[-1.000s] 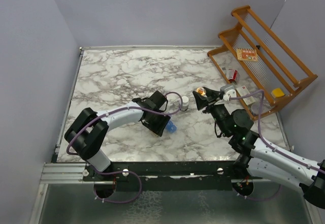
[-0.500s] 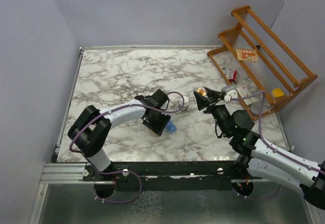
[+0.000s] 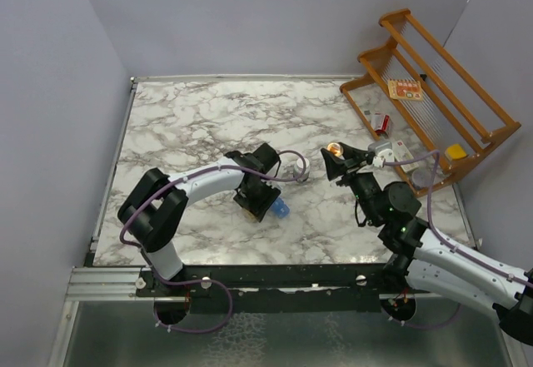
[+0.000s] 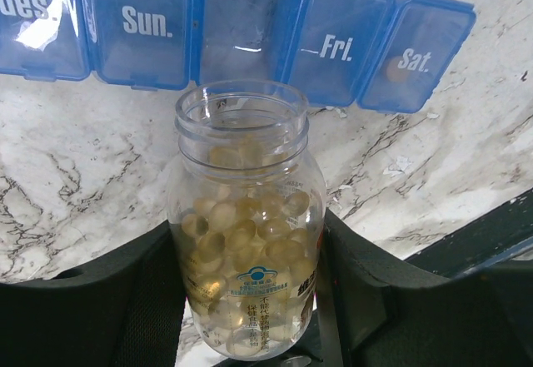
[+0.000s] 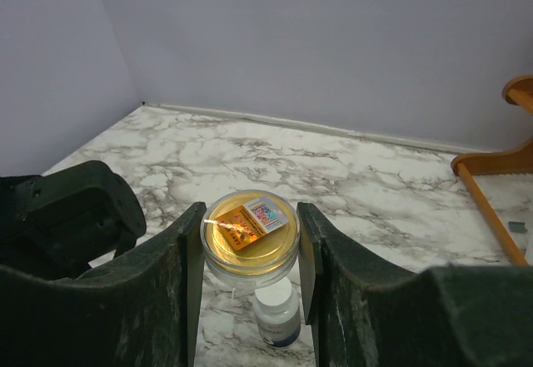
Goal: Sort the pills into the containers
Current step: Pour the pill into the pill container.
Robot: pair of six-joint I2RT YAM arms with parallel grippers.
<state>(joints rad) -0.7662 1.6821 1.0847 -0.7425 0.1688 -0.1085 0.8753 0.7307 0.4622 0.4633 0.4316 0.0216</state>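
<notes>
The containers point(image 4: 150, 26) are a blue strip of day-marked compartments lying on the marble, seen just past the bottle's mouth in the left wrist view; only one end point(image 3: 281, 210) shows from above. My left gripper point(image 4: 246, 300) point(image 3: 256, 196) is shut on a clear uncapped bottle point(image 4: 246, 242) full of yellowish pills point(image 4: 250, 225). Its mouth points at the strip. One pale pill seems to show through the Sat compartment point(image 4: 402, 67). My right gripper point(image 5: 250, 234) point(image 3: 336, 161) is shut on a round clear cap with a gold top point(image 5: 249, 226), held above the table.
A small bottle with a white cap point(image 5: 276, 313) point(image 3: 301, 168) stands on the marble between the two grippers. A wooden rack point(image 3: 433, 92) holding small boxes sits at the back right. Grey walls close in the table's left, back and right.
The left arm has shifted a little to the right with the bottle. The right gripper with the cap has drifted slightly right. Both grips are unchanged.
</notes>
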